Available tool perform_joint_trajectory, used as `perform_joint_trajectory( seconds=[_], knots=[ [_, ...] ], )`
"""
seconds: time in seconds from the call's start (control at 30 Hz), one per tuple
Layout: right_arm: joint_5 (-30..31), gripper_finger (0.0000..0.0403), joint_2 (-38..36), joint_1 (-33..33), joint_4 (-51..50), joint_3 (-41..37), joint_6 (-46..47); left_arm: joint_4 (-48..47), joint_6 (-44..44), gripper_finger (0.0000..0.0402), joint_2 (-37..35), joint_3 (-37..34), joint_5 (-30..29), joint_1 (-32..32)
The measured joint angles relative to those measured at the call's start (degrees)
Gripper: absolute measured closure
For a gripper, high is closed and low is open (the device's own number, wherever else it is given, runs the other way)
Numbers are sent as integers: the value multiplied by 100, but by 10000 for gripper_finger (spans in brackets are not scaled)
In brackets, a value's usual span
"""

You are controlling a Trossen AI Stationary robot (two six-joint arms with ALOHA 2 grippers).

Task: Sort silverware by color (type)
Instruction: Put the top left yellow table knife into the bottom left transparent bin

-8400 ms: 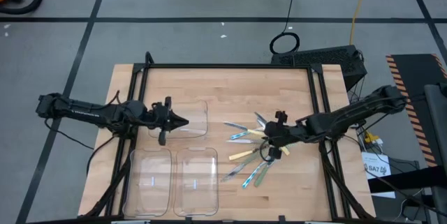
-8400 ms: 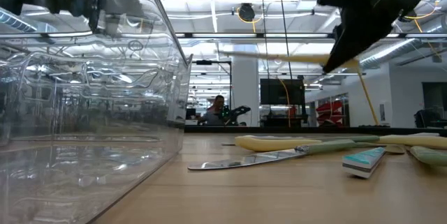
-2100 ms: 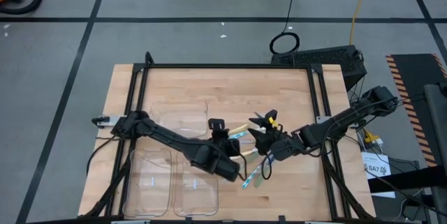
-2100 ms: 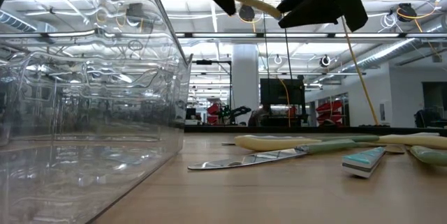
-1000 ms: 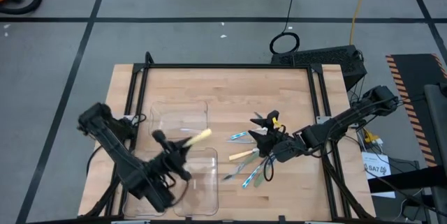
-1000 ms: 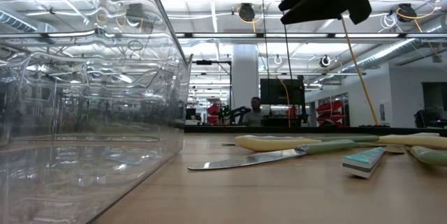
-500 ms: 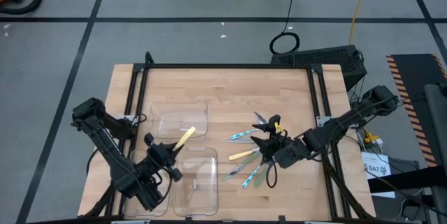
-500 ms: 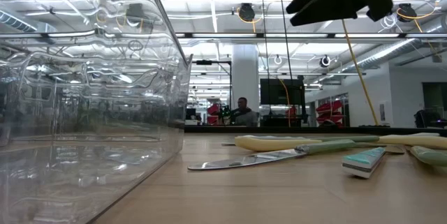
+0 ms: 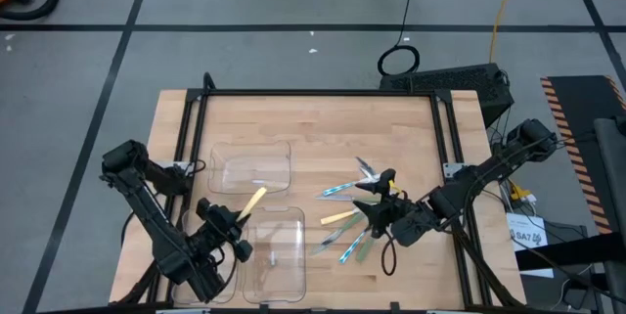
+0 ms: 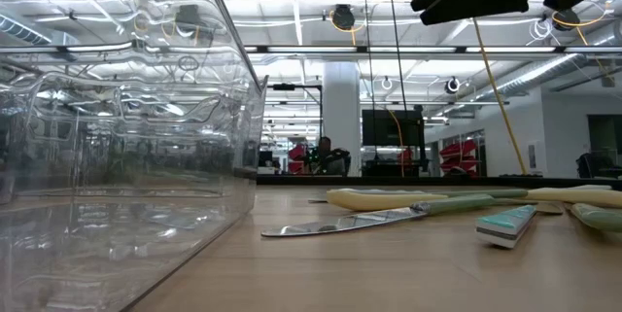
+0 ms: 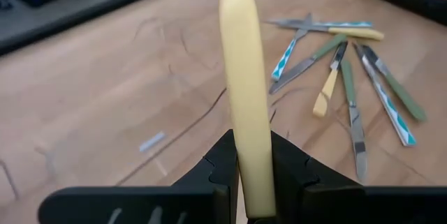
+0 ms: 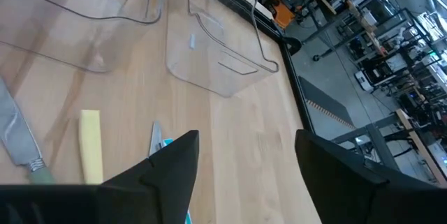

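Yellow-handled utensil (image 9: pixel 255 200) now pinched in left claw (image 9: pixel 238 218), carried off from the pile w/in the last 3 s, hanging over the gap between back tray (image 9: pixel 252 165) and front-right tray (image 9: pixel 275 252). Drop not yet made; prob. next. Right claw (image 9: pixel 374 186) spread, empty, hovering over remaining silverware (image 9: pixel 347 218) on table (image 9: pixel 323 128), ready for another pick.

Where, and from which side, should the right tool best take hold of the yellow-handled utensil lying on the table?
Probably the yellow handle, from straight above with the right tool, fingers across its narrow width. It lies flat and its handle end looks free, while the metal end runs in among the other utensils.
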Motion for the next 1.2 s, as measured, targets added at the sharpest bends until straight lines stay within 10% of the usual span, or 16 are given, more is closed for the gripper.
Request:
perform_joint_trajectory(
  seconds=[0.67, 1.2],
  knots=[
    [3, 172, 0, 24, -69, 0, 332, -13, -1377, 352, 233, 0, 1863, -515],
    [-13, 172, 0, 35, -244, 2, 1431, -50, -2020, 352, 249, 252, 1987, -1285]
  ],
)
